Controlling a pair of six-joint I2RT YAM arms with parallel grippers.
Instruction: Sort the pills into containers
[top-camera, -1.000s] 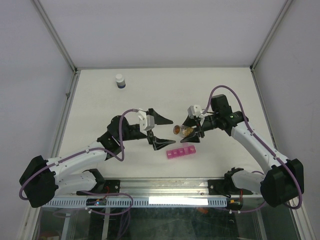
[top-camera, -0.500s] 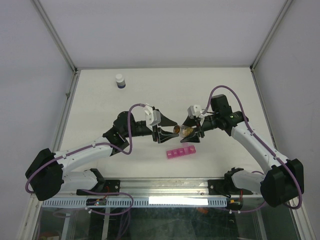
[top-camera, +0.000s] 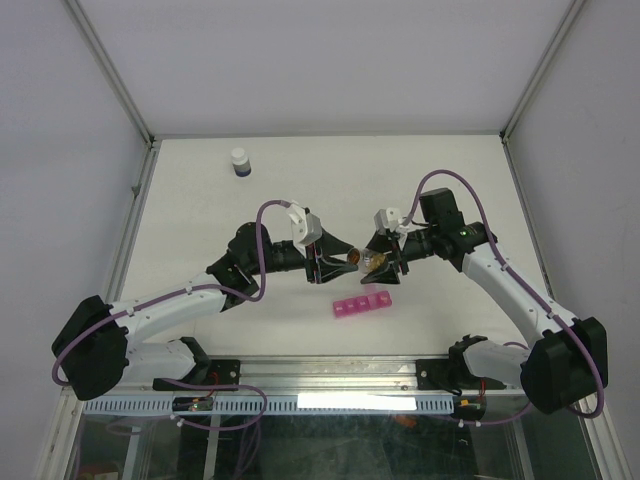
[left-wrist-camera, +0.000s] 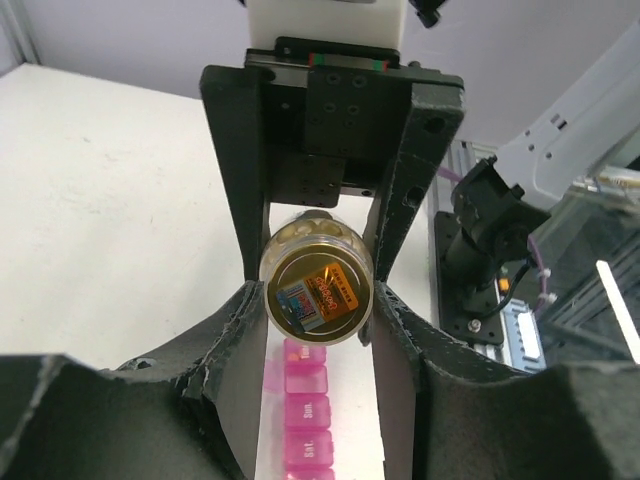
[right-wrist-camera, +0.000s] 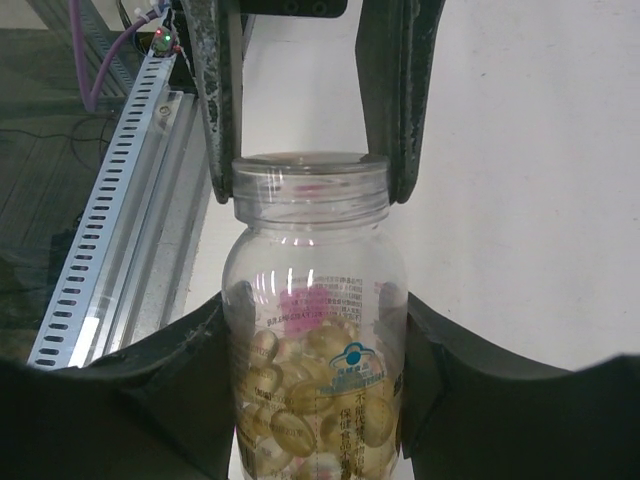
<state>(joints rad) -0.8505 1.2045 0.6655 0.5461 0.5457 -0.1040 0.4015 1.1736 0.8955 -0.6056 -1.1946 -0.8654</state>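
Vial (top-camera: 366, 262) hangs between left tool (top-camera: 347, 261), right tool (top-camera: 382, 264), above table (top-camera: 300, 185) centre.

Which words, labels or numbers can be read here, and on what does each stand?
Pill bottle label: Chinese-looking print beside a blue logo, too blurred to quote.
Bottle cap sticker: orange and blue, text too small to read.
Pink pill box lids: raised words, too faint to read.
Nothing else carries text.

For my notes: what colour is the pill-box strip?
Bright pink; the pill-box strip shows best in top external view.
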